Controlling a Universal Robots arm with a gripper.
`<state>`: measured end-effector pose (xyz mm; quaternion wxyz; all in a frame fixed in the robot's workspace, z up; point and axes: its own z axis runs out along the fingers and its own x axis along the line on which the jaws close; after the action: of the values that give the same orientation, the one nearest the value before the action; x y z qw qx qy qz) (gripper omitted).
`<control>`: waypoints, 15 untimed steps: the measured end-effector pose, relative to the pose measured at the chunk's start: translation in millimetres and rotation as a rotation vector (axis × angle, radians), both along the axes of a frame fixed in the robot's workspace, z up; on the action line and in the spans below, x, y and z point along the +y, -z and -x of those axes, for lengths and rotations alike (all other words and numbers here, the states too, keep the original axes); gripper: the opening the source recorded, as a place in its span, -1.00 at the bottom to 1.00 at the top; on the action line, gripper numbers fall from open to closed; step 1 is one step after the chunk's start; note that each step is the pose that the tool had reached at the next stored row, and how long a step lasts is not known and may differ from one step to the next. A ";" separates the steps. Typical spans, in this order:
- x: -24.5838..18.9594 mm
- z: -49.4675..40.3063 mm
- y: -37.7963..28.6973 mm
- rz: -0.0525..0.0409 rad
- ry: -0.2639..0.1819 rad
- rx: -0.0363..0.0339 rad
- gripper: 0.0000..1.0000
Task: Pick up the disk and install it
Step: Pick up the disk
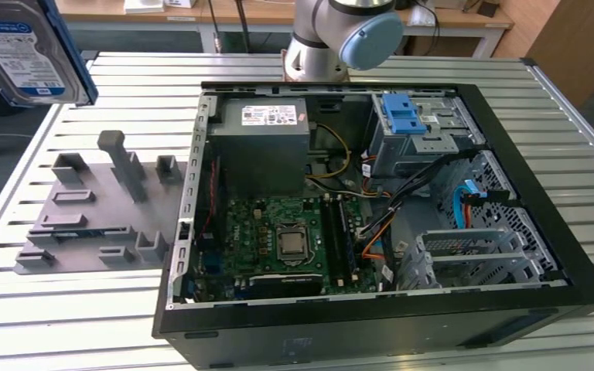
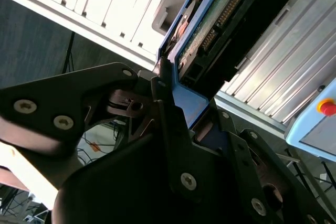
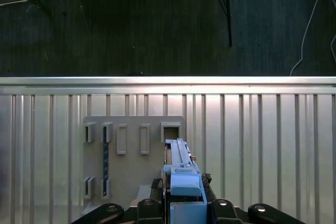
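Observation:
The disk [image 1: 18,50], silver with a white-and-blue label and a blue carrier frame, hangs high above the table's far corner at the exterior view's left, well away from the computer case [image 1: 544,255]. In the first wrist view the disk [image 3: 181,174] stands edge-on between the dark fingers of my gripper [image 3: 184,205], above the grey fixture plate [image 3: 134,150]. In the second wrist view the disk's blue frame and green board [image 2: 210,24] stick out from my gripper [image 2: 176,103], which is shut on it.
The open case lies flat on the slatted metal table [image 1: 49,309]. Inside are a grey power-supply box [image 1: 266,139], a motherboard [image 1: 287,239], cables and a drive cage with a blue latch [image 1: 405,120]. The grey fixture plate [image 1: 90,209] lies beside the case. The arm's base [image 1: 328,35] stands behind.

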<state>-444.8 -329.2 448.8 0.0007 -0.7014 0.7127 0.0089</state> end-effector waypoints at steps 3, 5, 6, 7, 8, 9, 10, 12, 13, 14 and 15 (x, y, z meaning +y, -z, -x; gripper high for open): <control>0.0 0.0 -2.5 0.0000 0.000 -0.0001 -0.27; 0.0 0.0 -4.1 0.0000 0.000 -0.0001 -0.27; 0.0 0.0 -4.9 -0.0001 0.000 -0.0001 -0.27; 0.0 0.0 -5.7 0.0000 0.000 0.0000 -0.27; 0.0 0.0 -6.7 0.0000 0.000 0.0000 -0.27; 0.0 0.0 -7.7 0.0000 0.000 0.0000 -0.27; 0.0 0.0 -8.7 0.0000 0.000 0.0000 -0.27; 0.0 0.0 -10.7 0.0000 0.000 -0.0001 -0.27; 0.0 0.0 -11.8 0.0000 0.000 0.0001 -0.27; 0.0 0.0 -12.6 0.0000 0.000 0.0000 -0.27; 0.0 0.0 -13.4 0.0000 0.000 -0.0001 -0.27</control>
<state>-444.8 -329.2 462.2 0.0008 -0.7014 0.7127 0.0089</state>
